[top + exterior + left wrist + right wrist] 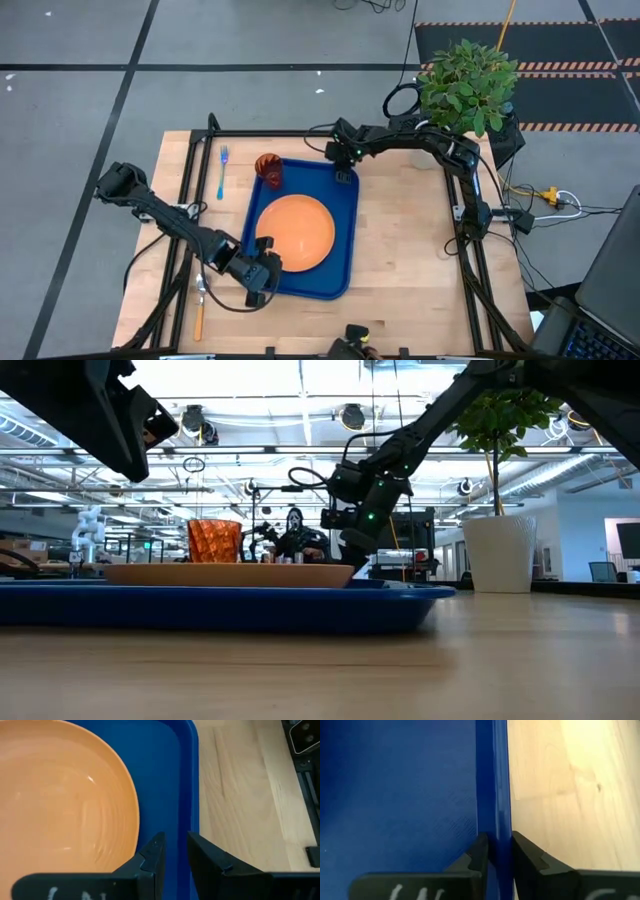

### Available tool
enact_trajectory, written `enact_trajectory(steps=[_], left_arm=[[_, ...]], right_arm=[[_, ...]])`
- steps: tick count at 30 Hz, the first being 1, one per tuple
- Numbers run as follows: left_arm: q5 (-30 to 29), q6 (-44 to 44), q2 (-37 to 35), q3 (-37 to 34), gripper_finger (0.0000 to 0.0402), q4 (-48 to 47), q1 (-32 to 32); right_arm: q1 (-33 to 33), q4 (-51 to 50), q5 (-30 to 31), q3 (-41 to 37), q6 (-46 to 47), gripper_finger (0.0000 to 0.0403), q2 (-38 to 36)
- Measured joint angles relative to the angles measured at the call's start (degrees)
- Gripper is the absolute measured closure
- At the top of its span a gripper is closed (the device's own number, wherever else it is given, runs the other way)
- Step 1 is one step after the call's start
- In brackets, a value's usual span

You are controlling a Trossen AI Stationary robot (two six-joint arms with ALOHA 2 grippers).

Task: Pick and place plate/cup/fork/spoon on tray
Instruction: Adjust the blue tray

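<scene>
On the bench's (400, 250) left side the spoon (199, 305) lies near the front and the fork (222, 168) farther back, both off the tray (345, 215). The left claw (262, 285) hangs over the tray's front-left corner, its fingers narrowly parted well above the tray's rim. The plate (295, 232) rests in the tray, the cup (268, 168) at its back-left corner. The right claw (343, 177) pinches the tray's rim at the back-right corner.
</scene>
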Motion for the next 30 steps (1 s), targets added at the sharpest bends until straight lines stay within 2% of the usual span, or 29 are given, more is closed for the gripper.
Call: enact_trajectory(steps=[17,24,30], left_arm=[[-1.84,0.56,-0.02,0.0,0.0321,-0.13,-0.75],[-2.93,3.19,-0.04,-0.04,0.0321,-0.18,-1.51],[-3.02,5.63,-0.04,-0.07,0.0321,-0.96,-1.46]], right_arm=[[0.23,-22.91,2.72,-0.32,18.5,0.0365,0.07],[0.91,-21.0,3.77,-6.39,23.38,0.0365,-1.46],[1.88,-17.2,3.9,-13.23,26.91,0.0365,-5.81]])
